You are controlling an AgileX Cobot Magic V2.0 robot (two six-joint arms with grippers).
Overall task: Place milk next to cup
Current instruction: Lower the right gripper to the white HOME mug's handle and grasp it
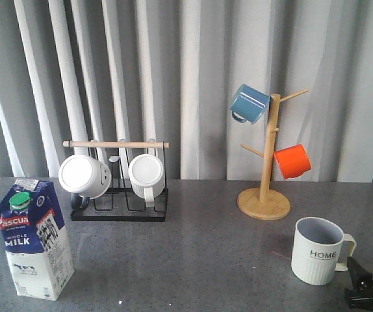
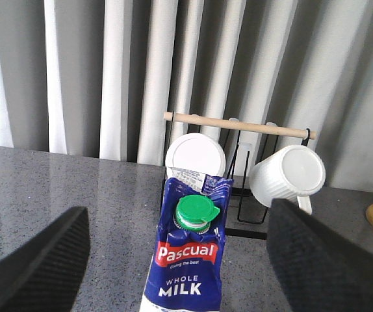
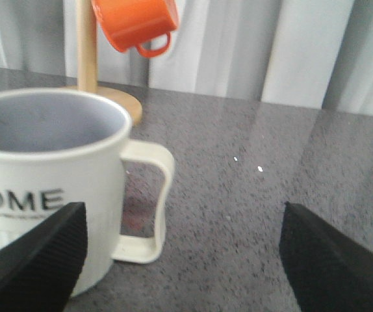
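Note:
The milk [image 1: 34,239], a blue-and-white carton with a green cap, stands upright at the table's front left. In the left wrist view the milk [image 2: 188,260] sits between and just beyond my open left gripper [image 2: 180,286]; the fingers do not touch it. The left gripper is out of the front view. The cup [image 1: 316,250], an off-white ribbed "HOME" mug, stands at the front right, handle pointing right. My right gripper [image 1: 368,286] is open just right of it; in the right wrist view the cup [image 3: 50,188] and its handle lie ahead of the right gripper [image 3: 183,260].
A black wire rack [image 1: 118,188] with a wooden bar holds two white mugs [image 1: 84,175] at the back left. A wooden mug tree [image 1: 264,195] carries a blue mug [image 1: 249,103] and an orange mug [image 1: 292,161] behind the cup. The grey table [image 1: 186,253] lies between milk and cup.

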